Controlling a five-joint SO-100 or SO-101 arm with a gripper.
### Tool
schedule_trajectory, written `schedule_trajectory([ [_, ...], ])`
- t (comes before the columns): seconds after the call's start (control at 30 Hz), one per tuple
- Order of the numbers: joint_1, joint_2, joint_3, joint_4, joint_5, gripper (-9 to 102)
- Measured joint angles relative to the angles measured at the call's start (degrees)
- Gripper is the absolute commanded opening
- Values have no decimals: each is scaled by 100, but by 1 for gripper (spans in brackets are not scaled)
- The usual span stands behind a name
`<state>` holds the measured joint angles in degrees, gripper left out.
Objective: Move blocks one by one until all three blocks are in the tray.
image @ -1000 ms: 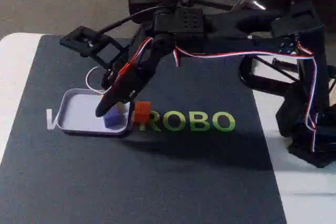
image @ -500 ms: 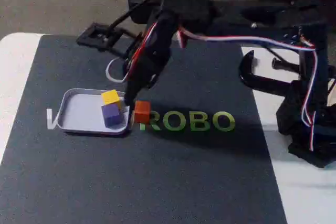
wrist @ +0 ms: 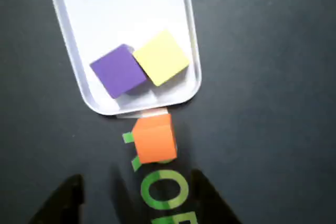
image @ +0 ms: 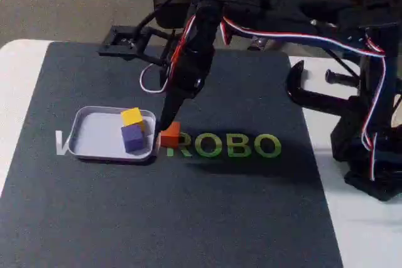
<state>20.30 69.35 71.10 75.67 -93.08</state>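
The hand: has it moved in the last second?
Yes. The hand left the tray and swung right, now by the orange block.

the claw [image: 164, 131] has lifted out of the tray [image: 94, 136] and shifted above the orange block [image: 171, 136].

Two blocks [wrist: 139, 65] touch inside the tray [wrist: 68, 40]; a third block [wrist: 154, 137] sits just outside its rim.

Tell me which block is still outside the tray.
The orange block. It sits on the dark mat just past the tray's end rim, on the green lettering, while the purple block and yellow block lie side by side inside.
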Motion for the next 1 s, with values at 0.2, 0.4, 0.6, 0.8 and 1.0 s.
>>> schedule_trajectory([
  [0.2, 35, -105, 0, 0, -97, 24],
  [0.4, 149, -378, 0, 0, -272, 24],
  [0.6, 202, -721, 0, -202, -431, 24],
  [0.8, 272, -870, 0, -325, -492, 24],
  [1.0, 255, -896, 0, -334, -492, 21],
])
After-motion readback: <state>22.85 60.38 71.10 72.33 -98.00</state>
